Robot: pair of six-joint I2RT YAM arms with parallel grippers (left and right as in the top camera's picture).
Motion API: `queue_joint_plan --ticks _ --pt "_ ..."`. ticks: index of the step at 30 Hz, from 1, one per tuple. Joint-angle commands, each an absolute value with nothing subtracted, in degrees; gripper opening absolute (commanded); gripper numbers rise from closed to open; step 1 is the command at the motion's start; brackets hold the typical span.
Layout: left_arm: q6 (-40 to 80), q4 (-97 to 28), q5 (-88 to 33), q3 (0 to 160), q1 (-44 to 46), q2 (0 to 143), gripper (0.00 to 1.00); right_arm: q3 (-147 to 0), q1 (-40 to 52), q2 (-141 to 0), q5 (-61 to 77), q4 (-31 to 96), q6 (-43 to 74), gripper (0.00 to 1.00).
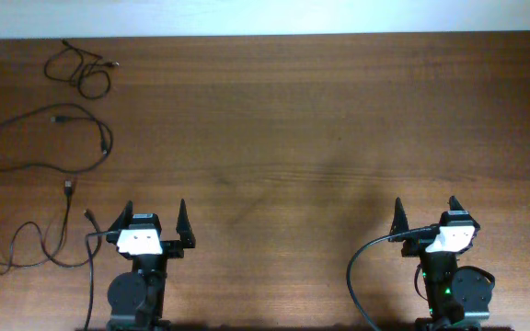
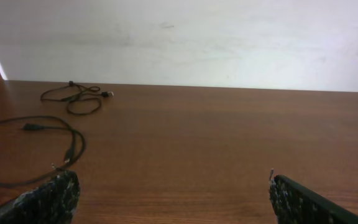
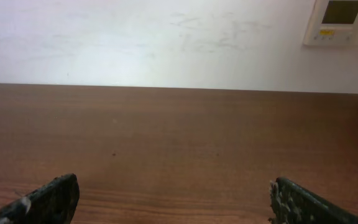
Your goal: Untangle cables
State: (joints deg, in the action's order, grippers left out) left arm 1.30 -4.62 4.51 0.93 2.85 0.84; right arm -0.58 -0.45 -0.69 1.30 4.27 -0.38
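Cables (image 1: 60, 119): three thin black strands, loose, separate, small plugs.
Place: counter's (image 1: 320, 119) left edge, far-left corner down to near left tool (image 1: 155, 210).
Tools: left tool, right tool (image 1: 426, 204) both spread wide.

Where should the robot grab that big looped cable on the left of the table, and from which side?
Probably on the near run of the big looped cable, the side facing the left gripper. There it looks like one strand lying flat on bare table, so its open jaws could drop from above astride it. At the right bend two strands run close together.
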Motion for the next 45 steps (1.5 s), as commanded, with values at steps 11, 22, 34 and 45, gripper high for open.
queue_joint_plan --ticks 11,22,34,45 --pt "0.4 -4.6 3.9 0.5 3.1 0.3 0.99 -0.3 -0.9 -0.2 0.8 4.7 -0.1 0.98" --pt "0.4 -4.6 3.9 0.5 3.1 0.3 0.99 -0.3 -0.9 -0.2 -1.4 4.7 -0.2 0.98" --pt "0.4 -4.6 3.9 0.5 3.1 0.3 0.99 -0.3 -0.8 -0.2 -1.1 4.7 -1.2 0.98" --pt "0.4 -4.6 3.9 0.5 3.1 0.3 0.99 -0.3 -0.8 -0.2 -1.1 4.7 -1.2 0.98"
